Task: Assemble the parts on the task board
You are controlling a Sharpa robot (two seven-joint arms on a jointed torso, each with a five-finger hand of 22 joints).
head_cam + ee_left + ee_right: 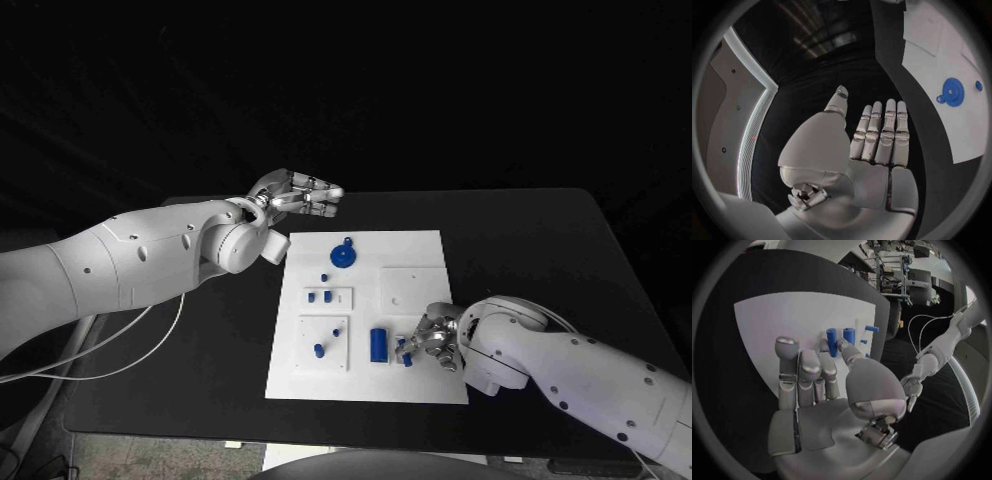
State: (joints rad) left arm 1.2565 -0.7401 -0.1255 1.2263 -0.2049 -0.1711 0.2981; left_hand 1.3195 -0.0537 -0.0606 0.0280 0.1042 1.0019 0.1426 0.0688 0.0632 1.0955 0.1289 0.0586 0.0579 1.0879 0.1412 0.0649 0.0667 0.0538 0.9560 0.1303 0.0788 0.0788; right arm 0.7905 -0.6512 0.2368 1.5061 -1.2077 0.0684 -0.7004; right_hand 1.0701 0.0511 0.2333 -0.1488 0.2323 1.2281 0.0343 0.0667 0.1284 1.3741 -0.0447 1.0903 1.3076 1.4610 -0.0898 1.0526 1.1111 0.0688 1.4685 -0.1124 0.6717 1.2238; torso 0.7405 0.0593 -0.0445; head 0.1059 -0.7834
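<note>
You see one task board [418,250] carrying one blue gear [343,256], one large blue cylinder [379,344] and several small blue pegs; your left hand [296,194] and right hand [433,345] hold nothing, fingers apart.

**No readable text**

No lettering, labels, brand marks, numbers or signs legible anywhere: none on the white task board [411,300], none on the blue parts [381,344], none on the black table [534,250], none on either robot hand or arm shell. Equipment at the rim of the right wrist view too small and blurred to read.
</note>
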